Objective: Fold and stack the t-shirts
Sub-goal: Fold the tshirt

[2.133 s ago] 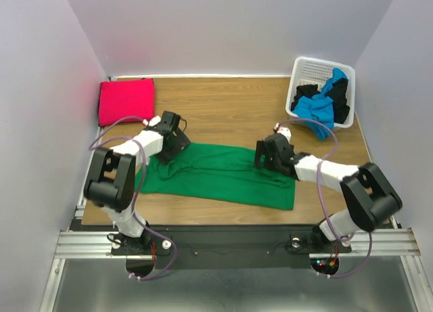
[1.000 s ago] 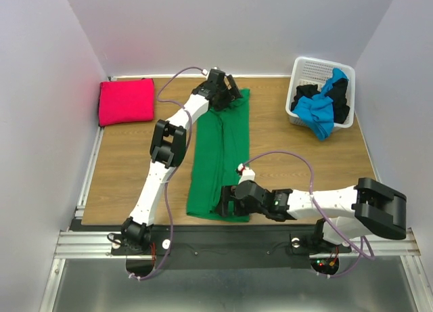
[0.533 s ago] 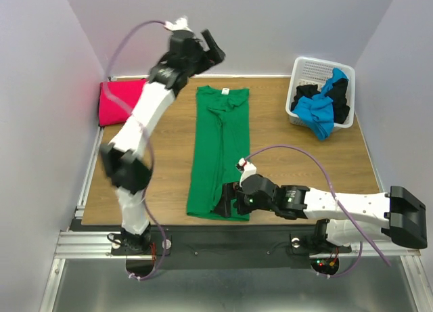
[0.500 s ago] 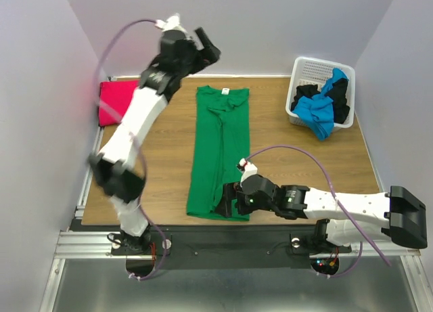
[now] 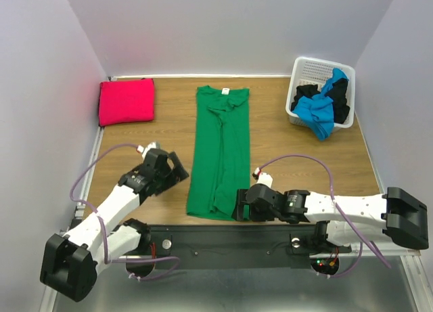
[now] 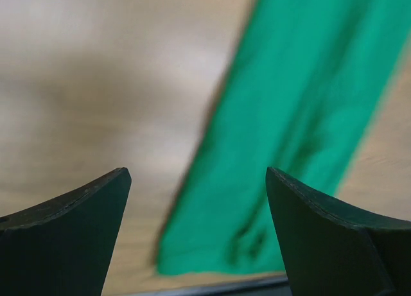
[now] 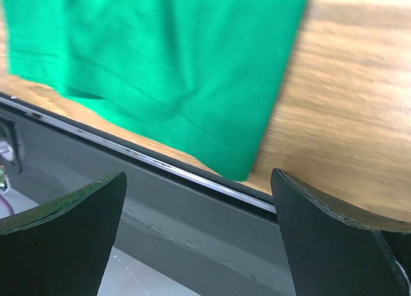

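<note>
My left gripper [image 5: 179, 171] hangs low over the table [image 5: 298, 156], jaws spread wide and empty, just beside the left edge of the green shirt [image 5: 220, 153]. My left wrist camera is blurred: it shows both fingers [image 6: 70, 238] far apart, with bare wood under them and the green shirt [image 6: 302, 116] running off to the right. My right gripper [image 5: 238, 205] is just as wide and holds nothing. It sits at the shirt's near right corner, close to the table's front edge. From that wrist I see the hem of the green shirt [image 7: 167, 65] reaching the grey rail [image 7: 192, 200] at the edge.

The green shirt lies flat as a long narrow strip down the middle of the table, collar at the far end. The red shirt [image 5: 126, 101] lies folded in the far left corner, well apart. A white basket [image 5: 312, 70] stands in the far right corner with a blue shirt [image 5: 316, 112] spilling over its rim and a black shirt [image 5: 340, 95] inside.

A small white tag [image 5: 224, 91] shows in the green collar; I cannot read any writing on it.
</note>
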You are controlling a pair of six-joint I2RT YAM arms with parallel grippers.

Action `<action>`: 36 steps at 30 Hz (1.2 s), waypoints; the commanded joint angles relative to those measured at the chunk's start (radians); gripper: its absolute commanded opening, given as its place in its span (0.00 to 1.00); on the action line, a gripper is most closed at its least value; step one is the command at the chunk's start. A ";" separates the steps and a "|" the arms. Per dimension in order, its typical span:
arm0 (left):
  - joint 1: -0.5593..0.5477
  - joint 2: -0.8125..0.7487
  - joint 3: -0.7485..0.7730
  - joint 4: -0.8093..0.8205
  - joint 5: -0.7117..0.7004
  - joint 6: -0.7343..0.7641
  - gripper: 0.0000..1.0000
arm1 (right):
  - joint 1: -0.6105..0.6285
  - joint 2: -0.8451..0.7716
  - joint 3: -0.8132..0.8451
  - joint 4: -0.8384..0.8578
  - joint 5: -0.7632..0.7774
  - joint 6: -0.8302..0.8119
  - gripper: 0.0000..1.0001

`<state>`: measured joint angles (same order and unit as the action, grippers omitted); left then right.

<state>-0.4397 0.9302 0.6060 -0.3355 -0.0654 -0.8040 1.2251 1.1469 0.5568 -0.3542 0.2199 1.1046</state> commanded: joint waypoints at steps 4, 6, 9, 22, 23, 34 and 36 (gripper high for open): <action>-0.036 -0.148 -0.163 -0.048 0.217 -0.093 0.98 | 0.002 -0.012 -0.038 -0.019 -0.001 0.106 0.98; -0.040 -0.140 -0.172 -0.049 0.275 -0.078 0.98 | 0.002 -0.016 -0.043 -0.019 0.006 0.116 0.98; -0.045 -0.116 -0.164 -0.105 0.272 -0.058 0.97 | 0.002 -0.018 -0.044 -0.019 0.018 0.123 0.97; -0.168 0.059 -0.198 -0.143 0.314 -0.063 0.84 | 0.001 0.005 -0.014 -0.019 0.079 0.153 0.90; -0.178 0.082 -0.196 -0.134 0.314 -0.061 0.74 | 0.001 0.011 -0.011 -0.019 0.081 0.153 0.88; -0.197 0.145 -0.204 -0.077 0.322 -0.073 0.07 | 0.001 0.102 0.003 -0.017 0.049 0.173 0.50; -0.200 0.154 -0.203 -0.076 0.317 -0.066 0.00 | 0.001 0.102 0.003 -0.017 0.056 0.173 0.36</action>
<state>-0.6292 1.0683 0.4160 -0.4145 0.2657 -0.8783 1.2251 1.2392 0.5423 -0.3599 0.2554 1.2610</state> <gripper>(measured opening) 0.039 0.393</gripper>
